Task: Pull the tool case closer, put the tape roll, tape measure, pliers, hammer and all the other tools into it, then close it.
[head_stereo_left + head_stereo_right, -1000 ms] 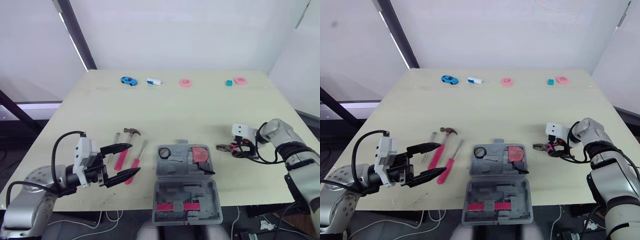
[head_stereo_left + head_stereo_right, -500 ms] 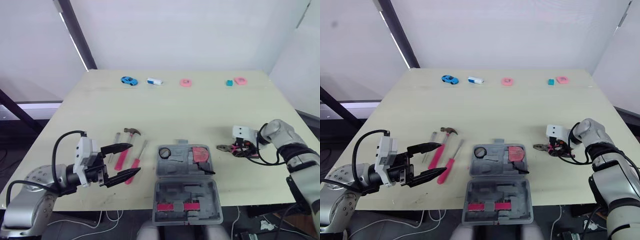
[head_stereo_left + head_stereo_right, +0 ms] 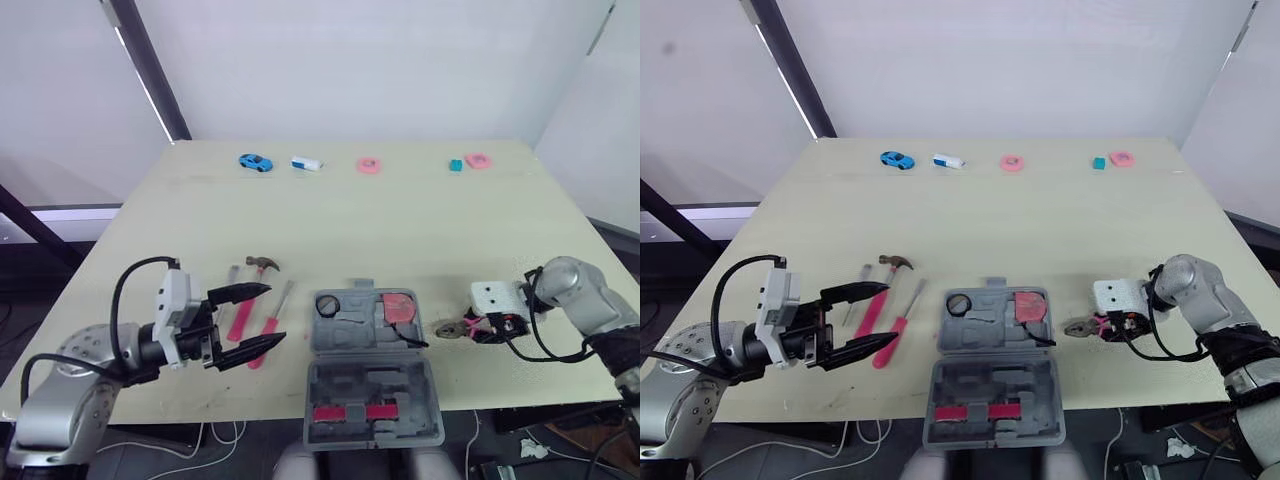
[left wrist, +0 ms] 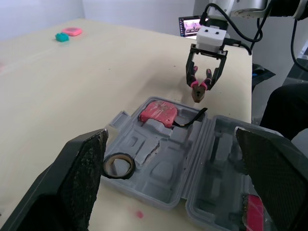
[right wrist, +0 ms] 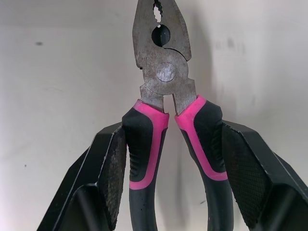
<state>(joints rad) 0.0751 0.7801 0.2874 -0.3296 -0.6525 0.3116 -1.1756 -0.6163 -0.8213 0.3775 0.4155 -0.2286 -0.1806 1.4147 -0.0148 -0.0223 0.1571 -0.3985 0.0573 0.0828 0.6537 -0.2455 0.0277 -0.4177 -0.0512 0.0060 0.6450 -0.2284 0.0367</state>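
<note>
While the right gripper (image 3: pixel 1110 326) grasps the pliers (image 3: pixel 1078 327) just beside the open tool case (image 3: pixel 372 385), its white block covers the handles when I look down from head height. The grey nose pokes out toward the case, and I cannot tell whether it touches the table (image 3: pixel 400 230) or hangs just clear of it. The right wrist view settles the grip: the black fingers (image 5: pixel 108 173) press on the outside of both pink-and-black handles, whose ends are cut off at the edge. In the left wrist view the pliers point nose-down from that gripper, close to the tray half of the case. There the tape roll (image 4: pixel 119 164) lies in one recess and the red tape measure (image 4: pixel 158 111) in another, a black strap trailing from it. Pink pieces sit in the lid half, nearest the robot, but I cannot make out what they are. The left gripper (image 3: pixel 277 314) hangs spread wide and empty next to the pink screwdriver (image 3: pixel 268 326) and the hammer (image 3: pixel 250 290). A thin grey tool (image 3: pixel 232 275) beside the hammer is too slight to identify.
</note>
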